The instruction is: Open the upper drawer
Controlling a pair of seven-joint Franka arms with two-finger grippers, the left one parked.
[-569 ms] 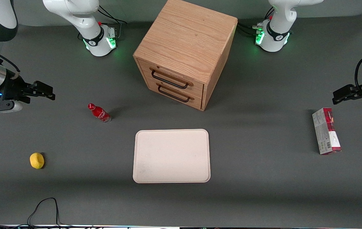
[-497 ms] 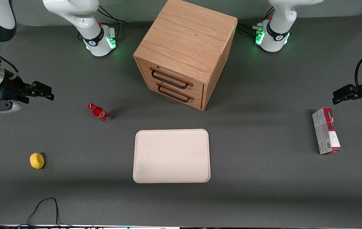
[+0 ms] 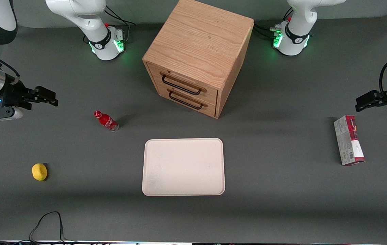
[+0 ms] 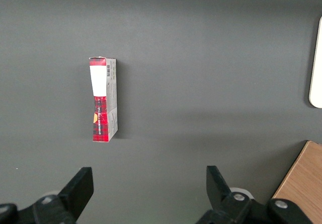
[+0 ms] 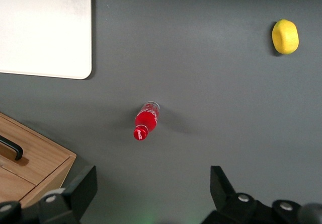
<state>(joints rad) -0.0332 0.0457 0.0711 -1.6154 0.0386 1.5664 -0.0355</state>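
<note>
I see the upper drawer (image 3: 182, 82) closed in the oak cabinet (image 3: 198, 51) at the bench's (image 3: 281, 204) twelve o'clock, while my gripper (image 3: 48, 97) hovers toward nine o'clock, jaws wide apart, holding nothing.

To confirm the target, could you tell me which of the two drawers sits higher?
The upper drawer, directly under the cabinet top; the lower drawer sits beneath it. The open gripper hovers far off.

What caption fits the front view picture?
Open gripper hovers toward the working arm's end, away from the closed light-oak upper drawer with its black bar handle.
</note>
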